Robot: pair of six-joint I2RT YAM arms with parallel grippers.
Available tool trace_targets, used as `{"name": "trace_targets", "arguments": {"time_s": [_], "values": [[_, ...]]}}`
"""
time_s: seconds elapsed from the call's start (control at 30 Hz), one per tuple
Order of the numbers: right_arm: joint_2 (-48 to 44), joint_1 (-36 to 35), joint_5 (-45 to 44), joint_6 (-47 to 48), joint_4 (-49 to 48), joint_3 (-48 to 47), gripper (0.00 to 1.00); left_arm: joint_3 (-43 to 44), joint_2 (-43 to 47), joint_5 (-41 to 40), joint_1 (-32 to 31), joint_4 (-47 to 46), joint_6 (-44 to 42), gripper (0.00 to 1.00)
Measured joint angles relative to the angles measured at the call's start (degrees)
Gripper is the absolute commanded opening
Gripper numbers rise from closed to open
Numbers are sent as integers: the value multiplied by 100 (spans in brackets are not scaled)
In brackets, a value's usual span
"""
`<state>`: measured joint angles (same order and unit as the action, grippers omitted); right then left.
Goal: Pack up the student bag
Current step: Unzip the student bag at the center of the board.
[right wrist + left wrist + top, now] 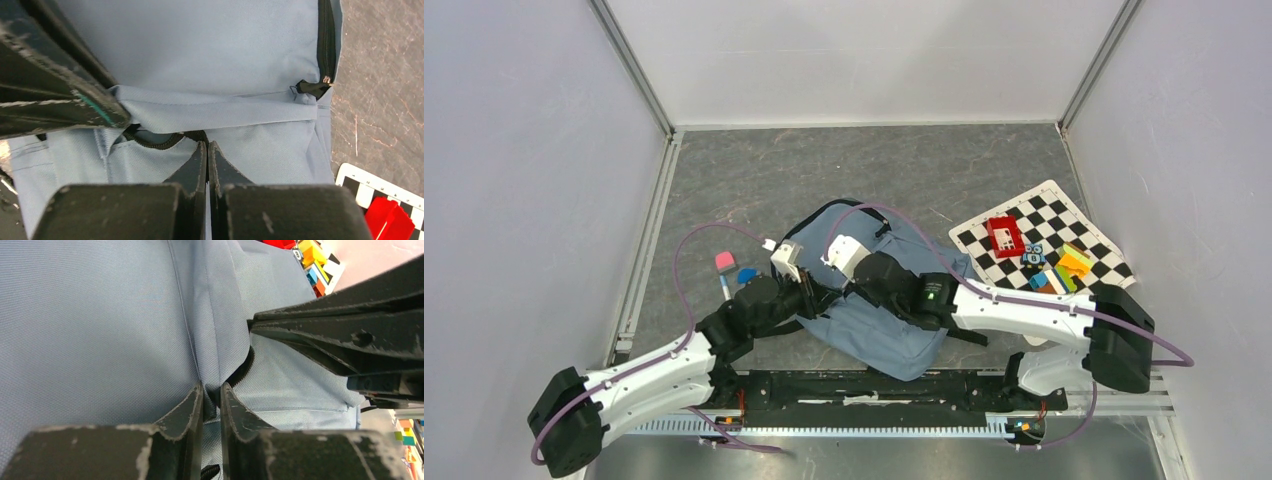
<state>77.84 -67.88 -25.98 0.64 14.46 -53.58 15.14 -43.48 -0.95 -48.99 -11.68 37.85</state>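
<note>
Top external view shows you the student bag lying mid-counter, its long axis slanting from far-left to near-right. Your left pincer clamps a fabric fold beside the black zipper. Your right pincer is pressed together at the zipper line.

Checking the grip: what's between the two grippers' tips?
A fold of the backpack and its black zipper lie between left gripper and right gripper, seen in both wrist views.
</note>
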Motion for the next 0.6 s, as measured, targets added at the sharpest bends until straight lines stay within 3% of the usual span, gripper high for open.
{"name": "trace_targets", "arguments": {"time_s": [0.27, 0.6], "values": [[293, 879, 105, 28, 160, -275, 0, 72, -175, -46, -28, 273, 2, 2], [540, 1165, 282, 33, 426, -573, 0, 122, -214, -52, -28, 400, 2, 2]]}}
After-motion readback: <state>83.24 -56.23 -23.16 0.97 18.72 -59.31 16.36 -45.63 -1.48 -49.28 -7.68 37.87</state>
